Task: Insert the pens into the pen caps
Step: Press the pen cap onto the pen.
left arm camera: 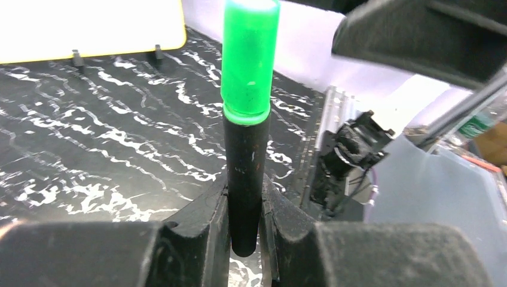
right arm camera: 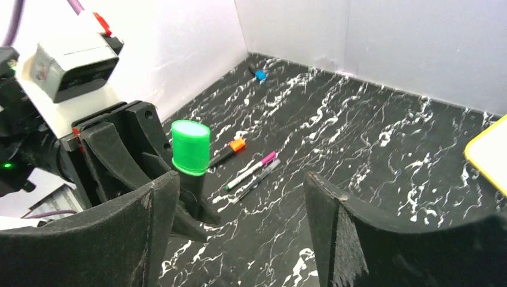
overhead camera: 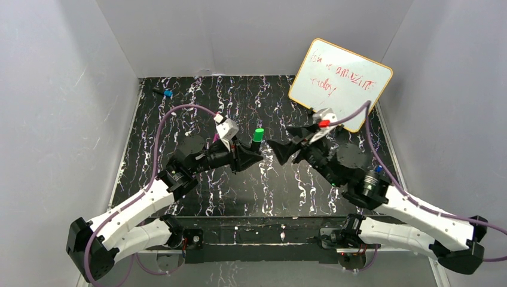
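We see the marbled worktop (overhead camera: 179,197) with the whiteboard (overhead camera: 341,81) propped at its back. Left of the whiteboard, our left gripper (overhead camera: 254,154) has its jaws clamped on a black marker (left arm camera: 245,179), held upright with a green cap (left arm camera: 250,60) on top. Our right gripper (right arm camera: 239,185), nearer the whiteboard, stands open-jawed, holding nothing.

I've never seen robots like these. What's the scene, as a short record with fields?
Left gripper: shut on a black marker, held upright
Marker top: green cap on it
Right gripper: open, empty, facing the marker
On the table: orange-capped marker, two slim pens beside it, blue-capped marker in far corner
Far right: whiteboard with red writing
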`<state>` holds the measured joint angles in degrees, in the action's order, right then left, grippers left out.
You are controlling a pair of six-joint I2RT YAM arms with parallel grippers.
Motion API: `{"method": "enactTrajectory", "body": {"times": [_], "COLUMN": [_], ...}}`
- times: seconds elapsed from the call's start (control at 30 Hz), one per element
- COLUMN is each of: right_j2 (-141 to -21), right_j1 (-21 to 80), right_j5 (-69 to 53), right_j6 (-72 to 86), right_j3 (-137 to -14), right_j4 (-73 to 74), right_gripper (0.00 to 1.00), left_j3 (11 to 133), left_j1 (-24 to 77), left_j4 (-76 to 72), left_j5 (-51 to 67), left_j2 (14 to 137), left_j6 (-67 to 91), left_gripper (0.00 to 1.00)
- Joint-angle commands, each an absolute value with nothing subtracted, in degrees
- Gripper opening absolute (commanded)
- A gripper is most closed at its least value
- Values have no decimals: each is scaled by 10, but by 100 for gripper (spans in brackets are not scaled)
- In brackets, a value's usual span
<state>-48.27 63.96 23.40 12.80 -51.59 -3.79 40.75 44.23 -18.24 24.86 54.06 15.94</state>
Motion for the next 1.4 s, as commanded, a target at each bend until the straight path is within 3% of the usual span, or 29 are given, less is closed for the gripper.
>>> {"method": "enactTrajectory", "body": {"times": [0.0,0.23,0.33,0.67,1.07,1.37], "right_j2": [-418,-462,-481,-477,-403,-455], "right_j1": [630,629,629,624,623,624], "right_j5": [185,-36,-76,-57,79,-38], "right_j6": [64,63,61,44,30,48], "right_j3": [-511,-604,-624,-615,-543,-581], "right_j4": [-102,10,35,29,-89,-54], "right_gripper": [82,74,72,71,72,72], "left_j3": [433,459,475,494,491,493], "left_j1": [425,419,420,420,420,419], "left_j4": [-225,-247,-223,-215,-198,-222], "left_j5": [385,472,477,501,504,524], "left_j2": [537,556,552,539,532,540], "left_j6": [211,249,239,251,243,258], "left_gripper": [0,0,0,0,0,0]}}
